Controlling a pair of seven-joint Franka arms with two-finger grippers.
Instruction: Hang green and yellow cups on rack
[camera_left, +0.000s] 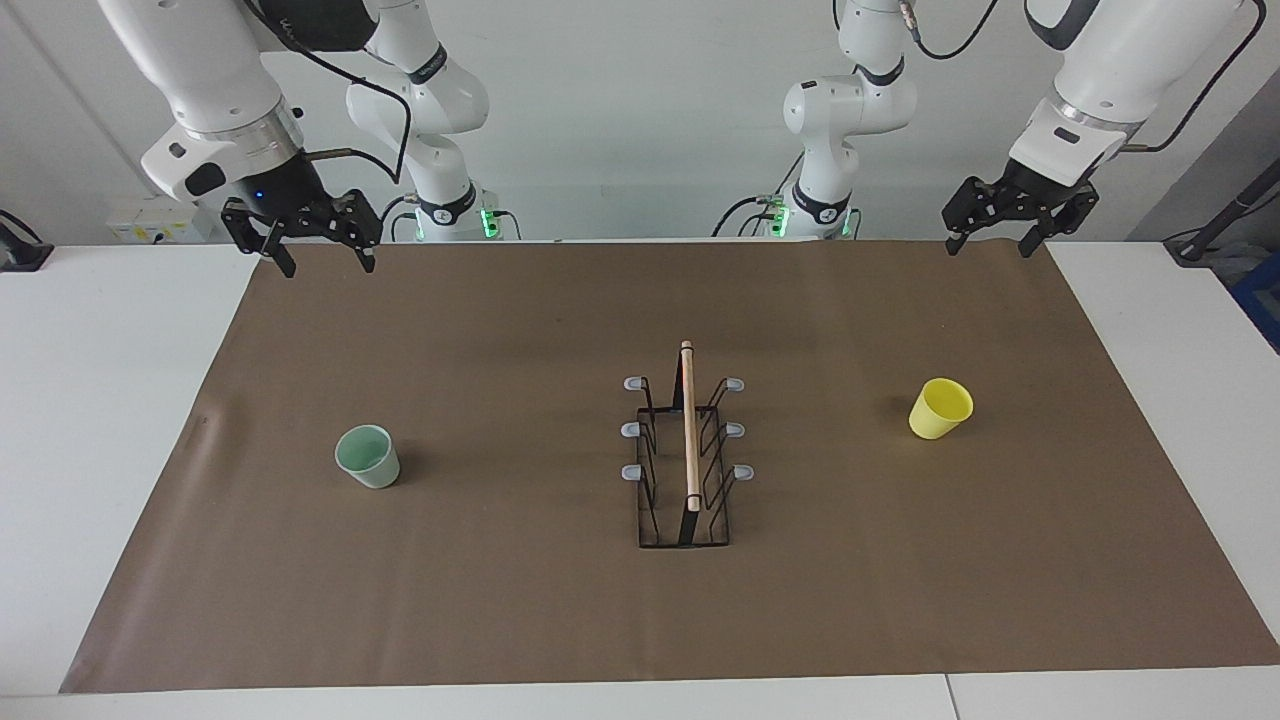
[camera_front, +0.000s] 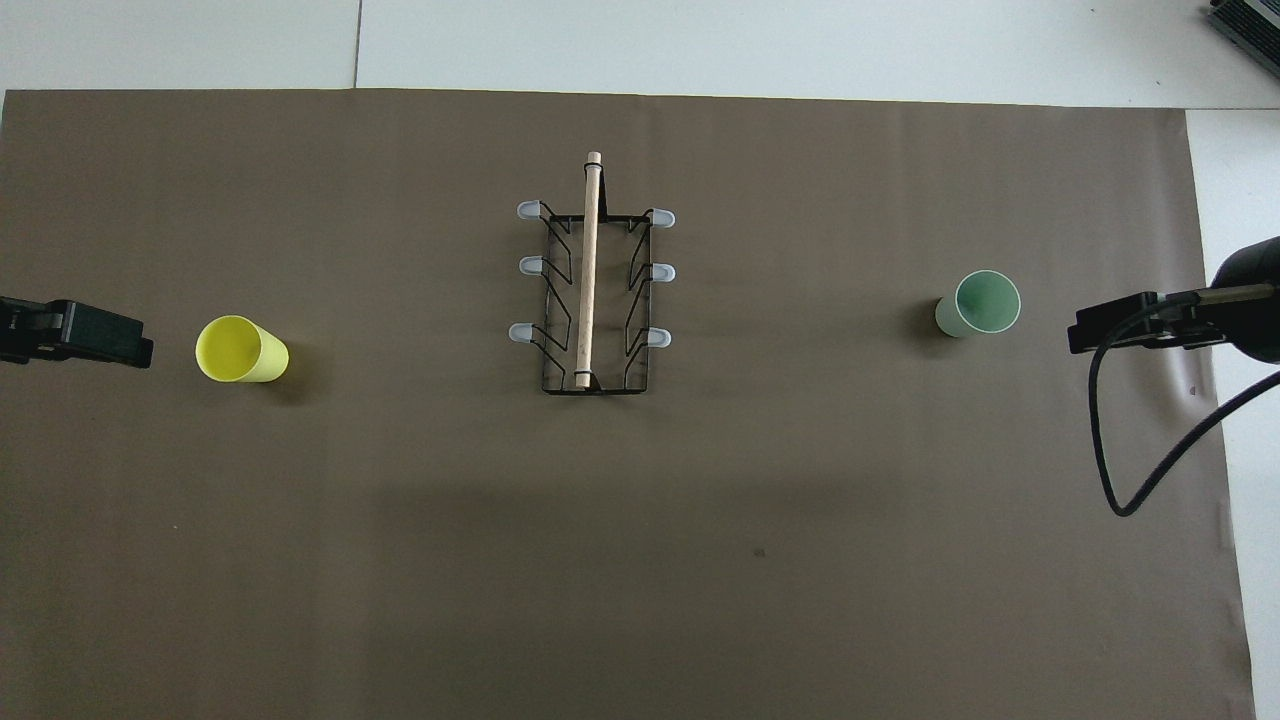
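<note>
Between the cups stands the rack (camera_left: 686, 450), prongs bare. Green cup (camera_left: 367, 456) sits upright toward the right arm's end, yellow cup (camera_left: 940, 408) toward the left's. Both grippers, right (camera_left: 318, 252) and left (camera_left: 992, 236), hover with fingers apart, ready to descend.

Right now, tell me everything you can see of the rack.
The rack is a black wire frame with a long, light wooden rod along its top and six small grey-tipped prongs, three on each side. It stands upright on the brown mat, midway between the two cups. All the prongs are bare. Nothing touches it but the mat.
</note>
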